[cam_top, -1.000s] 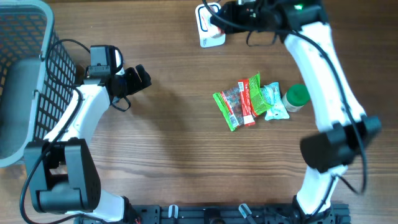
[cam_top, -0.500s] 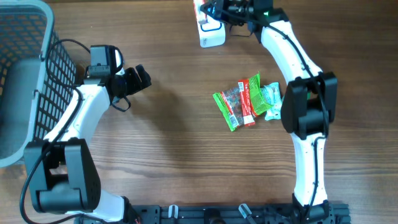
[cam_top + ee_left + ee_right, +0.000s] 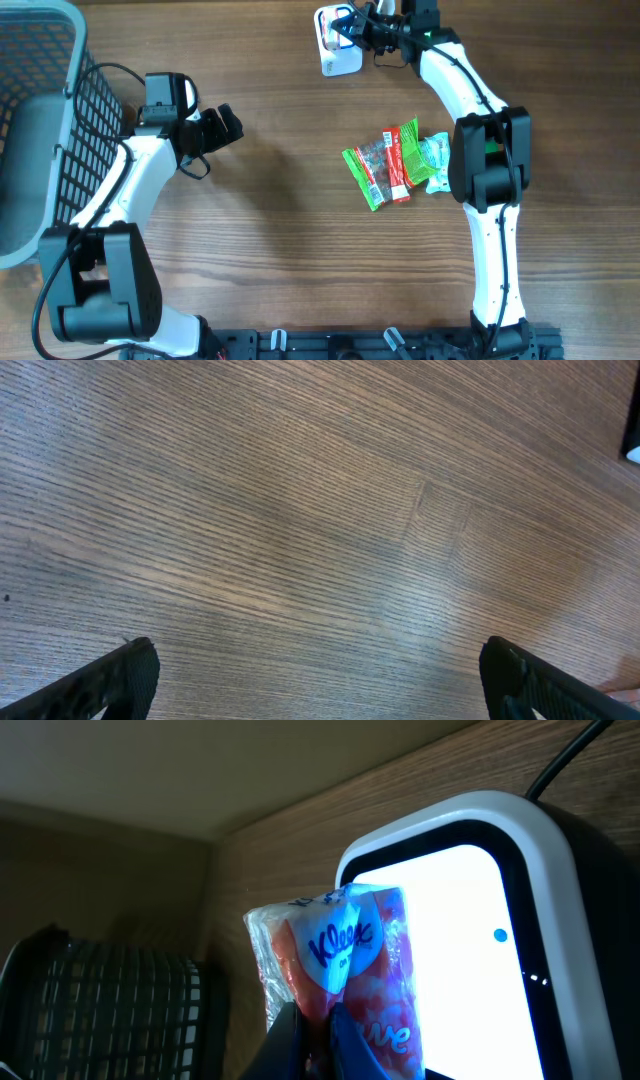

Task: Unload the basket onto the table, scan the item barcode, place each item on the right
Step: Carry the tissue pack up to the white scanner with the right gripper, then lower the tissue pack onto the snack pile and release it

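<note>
Wooden table [image 3: 270, 230], seen from above and from both wrists. The grain runs across the whole top. A grey mesh basket [image 3: 40, 120] stands at the left edge, and a white barcode scanner [image 3: 338, 60] sits at the far edge. A loose heap of green, red and teal snack packets [image 3: 395, 165] lies right of centre. In the right wrist view, shadowed wood fills the space behind the scanner.

Hidden or unclear: the basket is cut off by the frame on its left and top. The right arm's elbow lies over the right side of the packet heap. In the right wrist view the scanner's lit window is cropped at the bottom. Whether a barcode faces that window cannot be told. A dark shape in the top right corner of the left wrist view is too cropped to name.

Left gripper [image 3: 320, 695]: fingers spread wide over bare wood near the basket, holding nothing.

Right gripper [image 3: 312, 1045]: fingers pressed together on the lower end of a Kleenex tissue pack [image 3: 335, 950]. The pack stands upright above the fingertips, directly in front of the scanner's left window edge.
</note>
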{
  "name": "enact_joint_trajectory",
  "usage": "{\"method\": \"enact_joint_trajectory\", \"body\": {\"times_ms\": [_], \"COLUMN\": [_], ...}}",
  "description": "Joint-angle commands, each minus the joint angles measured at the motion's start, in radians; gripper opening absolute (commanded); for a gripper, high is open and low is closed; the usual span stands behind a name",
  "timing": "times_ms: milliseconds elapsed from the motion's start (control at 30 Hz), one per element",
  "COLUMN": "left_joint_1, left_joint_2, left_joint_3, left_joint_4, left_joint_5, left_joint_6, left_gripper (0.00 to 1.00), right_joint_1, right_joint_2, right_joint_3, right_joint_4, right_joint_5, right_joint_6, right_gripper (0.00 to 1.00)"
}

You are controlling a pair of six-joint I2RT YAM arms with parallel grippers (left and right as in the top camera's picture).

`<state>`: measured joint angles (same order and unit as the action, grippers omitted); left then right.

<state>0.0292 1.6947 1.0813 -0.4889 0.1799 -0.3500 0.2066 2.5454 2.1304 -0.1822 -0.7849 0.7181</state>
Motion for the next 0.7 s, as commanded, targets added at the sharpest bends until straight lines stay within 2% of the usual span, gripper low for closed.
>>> {"method": "enact_joint_trajectory", "body": {"times_ms": [0, 233, 367, 500, 567, 667], "left_joint_1": [0.011, 0.011, 0.011, 0.011, 0.011, 0.011], "left_joint_2": [-0.011, -0.011, -0.011, -0.011, -0.011, -0.011], "left_joint_3": [0.012, 0.012, 0.012, 0.012, 0.012, 0.012], "left_joint_4": [0.003, 0.003, 0.003, 0.003, 0.003, 0.003], "left_joint_5": [-0.014, -0.014, -0.014, -0.014, -0.014, -0.014], "left_joint_6": [0.002, 0.002, 0.002, 0.002, 0.002, 0.002], "left_gripper": [1.00, 1.00, 1.00, 1.00, 1.00, 1.00], "right_joint_1": [0.002, 0.003, -0.004, -0.002, 0.006, 0.029], "right_joint_2": [-0.085, -0.370, -0.507, -0.548, -0.540, -0.540], "right_joint_3": [0.002, 0.002, 0.002, 0.002, -0.018, -0.129], "right_joint_4": [-0.031, -0.352, -0.665, -1.027, -1.203, -1.262], "right_joint_5": [0.016, 0.137, 0.148, 0.292, 0.426, 0.551], "right_joint_6": [-0.034, -0.200, -0.413, -0.595, -0.613, -0.610], "right_gripper": [0.05, 0.05, 0.05, 0.06, 0.06, 0.05]}}
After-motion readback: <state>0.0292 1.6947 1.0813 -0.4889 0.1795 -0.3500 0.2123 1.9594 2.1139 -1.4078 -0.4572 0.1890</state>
